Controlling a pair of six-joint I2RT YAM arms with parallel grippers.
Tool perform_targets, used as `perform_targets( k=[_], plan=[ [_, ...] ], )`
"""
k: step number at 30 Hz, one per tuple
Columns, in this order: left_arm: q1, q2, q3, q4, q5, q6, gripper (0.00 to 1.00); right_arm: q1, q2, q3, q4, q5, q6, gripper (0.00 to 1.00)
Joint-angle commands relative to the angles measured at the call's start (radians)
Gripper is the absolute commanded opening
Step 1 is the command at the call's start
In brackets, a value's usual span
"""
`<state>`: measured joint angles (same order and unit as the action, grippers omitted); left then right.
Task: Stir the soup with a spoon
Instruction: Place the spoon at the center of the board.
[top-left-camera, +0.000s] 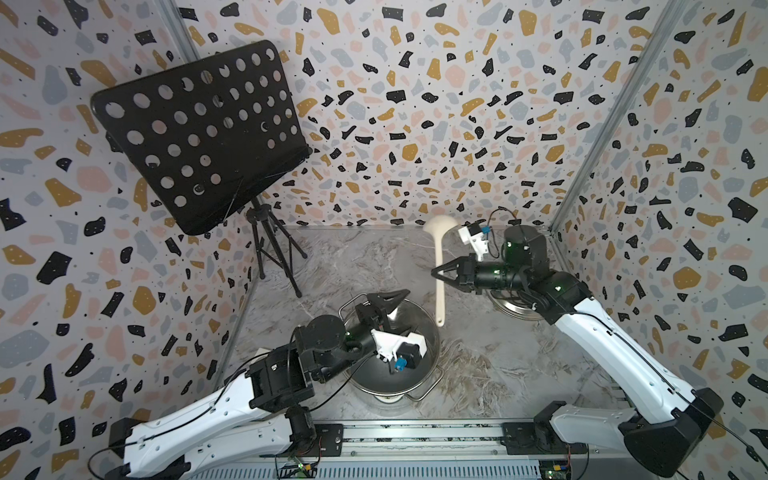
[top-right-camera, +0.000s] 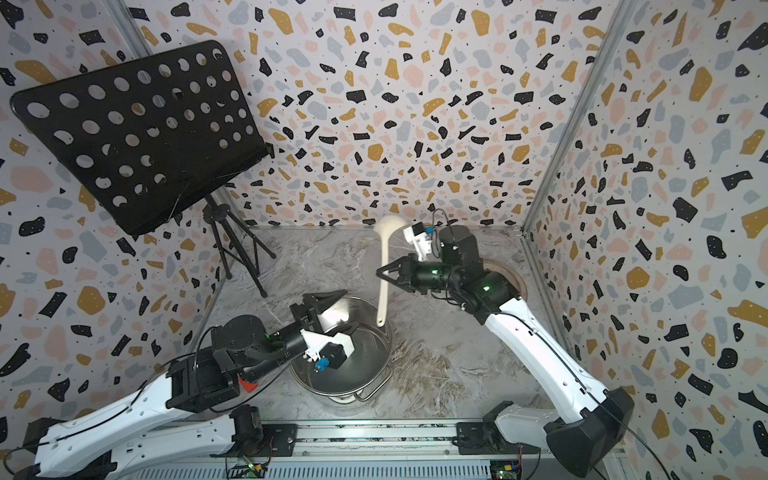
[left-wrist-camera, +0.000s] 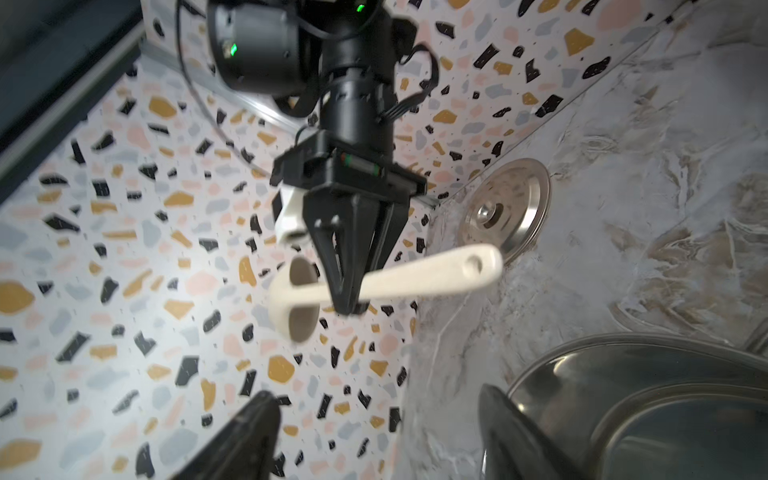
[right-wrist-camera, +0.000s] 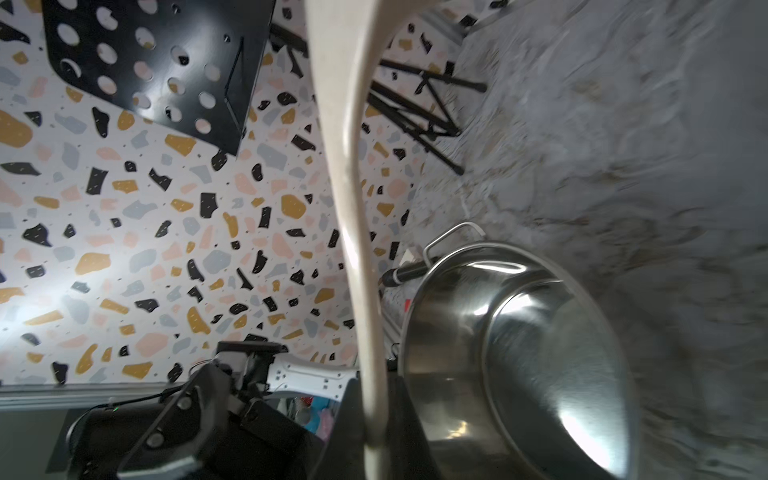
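In right gripper (top-left-camera: 435, 273), cream long-handled ladle (top-left-camera: 439, 300)

A black music stand (top-left-camera: 199, 133) with round holes stands on its tripod at the far left of the marble table (top-left-camera: 490, 365). A steel lid (left-wrist-camera: 505, 212) lies flat, knob up, at the far right, near the speckled wall (top-left-camera: 415, 104).

Right tool (left-wrist-camera: 351, 305) clamped on cream ladle (left-wrist-camera: 415, 278) mid-handle, ladle held in air before wall (left-wrist-camera: 124, 249). Steel lid (left-wrist-camera: 509, 208) flat near tabletop (left-wrist-camera: 623, 145) edge. Pot (left-wrist-camera: 623, 374) rim beside left tool (left-wrist-camera: 374, 407), its fingers (left-wrist-camera: 249, 436) spread wide.
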<state>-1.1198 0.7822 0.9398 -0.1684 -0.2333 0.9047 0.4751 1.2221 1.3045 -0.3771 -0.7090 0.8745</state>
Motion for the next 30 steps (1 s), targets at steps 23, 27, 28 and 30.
perform_targets(
  k=[23, 27, 28, 30],
  plan=[
    [0.727, 0.125, 0.161, -0.557, -0.139, -1.206, 1.00, -0.266, 0.359, -0.542, 0.290, -0.208, -0.577, 0.00],
    [0.789, 0.136, 0.118, -0.548, -0.176, -1.208, 1.00, -0.265, 0.399, -0.550, 0.285, -0.185, -0.591, 0.00],
    [0.806, 0.136, 0.107, -0.541, -0.187, -1.210, 0.99, -0.265, 0.404, -0.550, 0.280, -0.169, -0.592, 0.00],
    [0.842, 0.132, 0.084, -0.521, -0.207, -1.217, 0.99, -0.265, 0.424, -0.553, 0.282, -0.153, -0.590, 0.01]
  ],
)
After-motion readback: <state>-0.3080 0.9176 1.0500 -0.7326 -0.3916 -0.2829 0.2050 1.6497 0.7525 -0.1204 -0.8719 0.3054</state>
